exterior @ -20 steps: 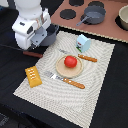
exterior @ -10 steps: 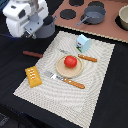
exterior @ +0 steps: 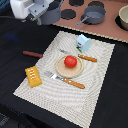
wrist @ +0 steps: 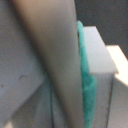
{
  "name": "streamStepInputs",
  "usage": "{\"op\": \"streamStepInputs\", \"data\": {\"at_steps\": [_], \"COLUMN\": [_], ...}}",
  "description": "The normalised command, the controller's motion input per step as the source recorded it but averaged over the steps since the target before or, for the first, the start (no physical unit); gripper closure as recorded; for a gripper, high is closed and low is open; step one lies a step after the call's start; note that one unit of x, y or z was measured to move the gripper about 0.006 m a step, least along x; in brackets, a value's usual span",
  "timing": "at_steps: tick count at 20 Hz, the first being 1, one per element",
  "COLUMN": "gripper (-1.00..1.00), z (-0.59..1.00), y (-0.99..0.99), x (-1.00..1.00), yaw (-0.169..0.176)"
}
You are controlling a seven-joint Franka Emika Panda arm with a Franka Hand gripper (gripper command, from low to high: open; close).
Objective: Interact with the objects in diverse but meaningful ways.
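My gripper [exterior: 44, 15] hangs at the far left of the exterior view, above the corner of the toy kitchen set's brown stove top [exterior: 107, 31]. It appears shut on the wall of a grey pot [exterior: 51, 13]. In the wrist view a grey wall [wrist: 47, 60] lies pressed against a teal finger pad [wrist: 86, 85]. A small red tomato [exterior: 70, 61] sits on the tan round plate [exterior: 60, 71]. Orange-handled cutlery [exterior: 74, 83] lies beside the plate. The pale blue-white carton [exterior: 83, 42] stands behind it.
A ridged yellow-orange block [exterior: 33, 77] lies on the striped placemat [exterior: 97, 87] near its left edge, a brown sausage [exterior: 32, 54] just off it. A second grey pot [exterior: 94, 13] with a handle and a tan bowl [exterior: 123, 17] stand on the stove.
The arm has risen and moved away from the placemat toward the stove's corner. The grey pot has risen with the gripper.
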Motion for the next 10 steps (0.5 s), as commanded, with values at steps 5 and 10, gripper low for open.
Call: {"op": "streamStepInputs", "data": {"at_steps": [5, 10], "gripper": [1.0, 1.0], "z": [0.18, 0.14], "y": [0.75, 0.72], "x": [0.46, 0.47], "yaw": [-0.064, -0.07]}}
